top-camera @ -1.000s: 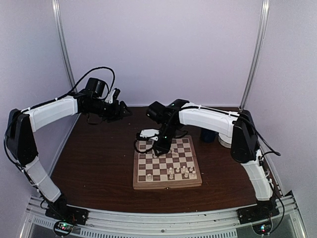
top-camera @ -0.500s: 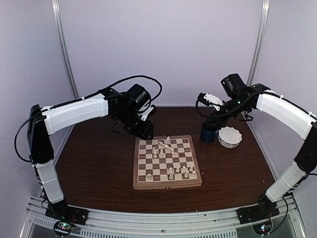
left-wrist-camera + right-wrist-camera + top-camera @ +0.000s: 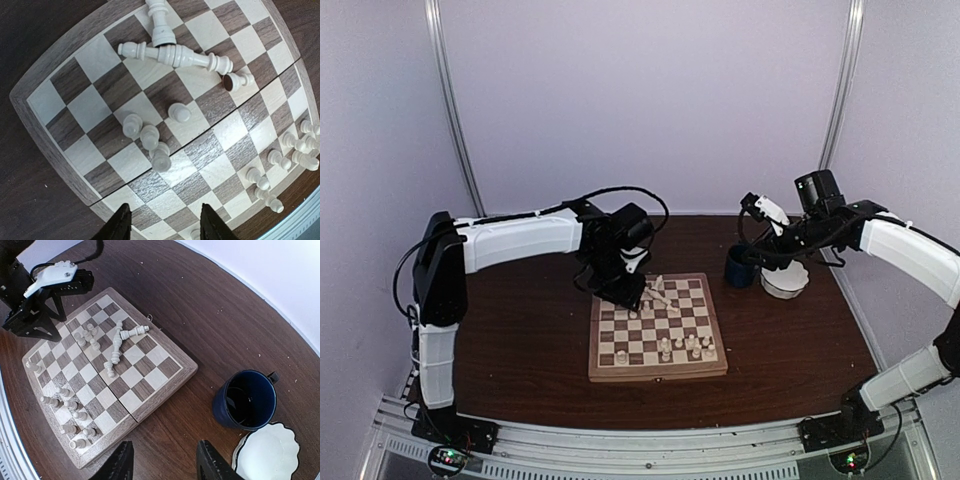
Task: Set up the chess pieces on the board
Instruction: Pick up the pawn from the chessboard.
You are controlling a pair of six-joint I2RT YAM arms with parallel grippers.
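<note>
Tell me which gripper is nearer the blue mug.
Right. The right gripper hangs above the table close beside the mug; the left gripper is farther off, over the far left part of the board.
</note>
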